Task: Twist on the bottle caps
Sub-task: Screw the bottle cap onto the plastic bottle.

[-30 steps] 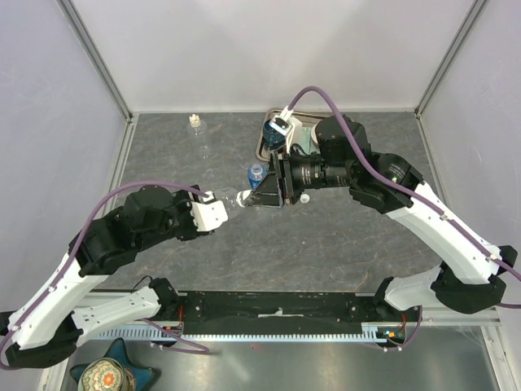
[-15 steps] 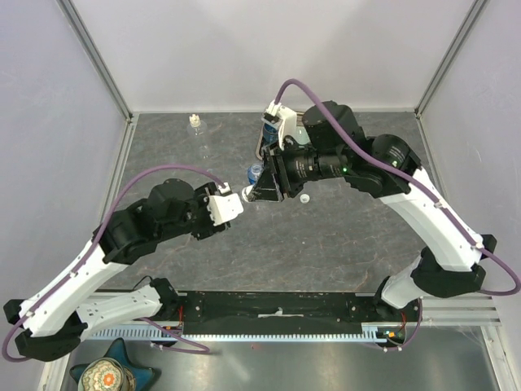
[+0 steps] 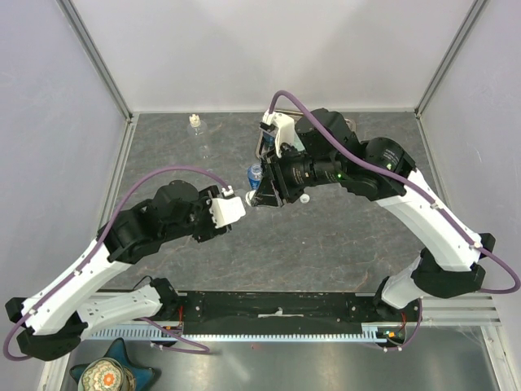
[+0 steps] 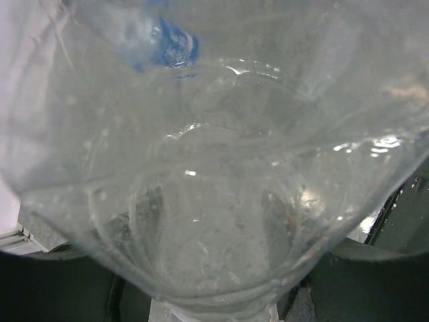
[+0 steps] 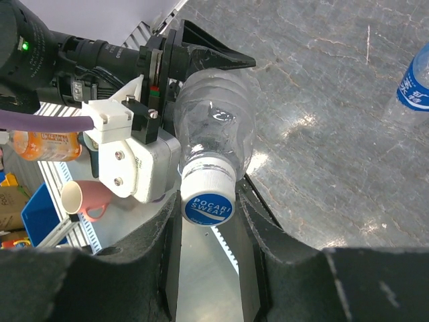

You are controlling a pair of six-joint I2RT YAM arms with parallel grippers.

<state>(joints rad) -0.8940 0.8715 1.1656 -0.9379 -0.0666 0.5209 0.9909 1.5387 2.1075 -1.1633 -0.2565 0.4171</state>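
Your left end effector (image 3: 242, 198) clamps the bottle (image 5: 214, 127) steady so your right end effector (image 5: 209, 225), closed narrow on the cap (image 5: 208, 200), can twist it tight.

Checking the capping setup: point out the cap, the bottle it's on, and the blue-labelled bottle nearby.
cap (image 5: 208, 208): right wrist view, its printed blue top.
held bottle (image 5: 216, 127): right wrist view, its ribbed clear shoulder.
blue-labelled bottle (image 5: 415, 90): right wrist view, its blue label.

Overhead view, close wrist views sharing bottle (image 5: 214, 121)
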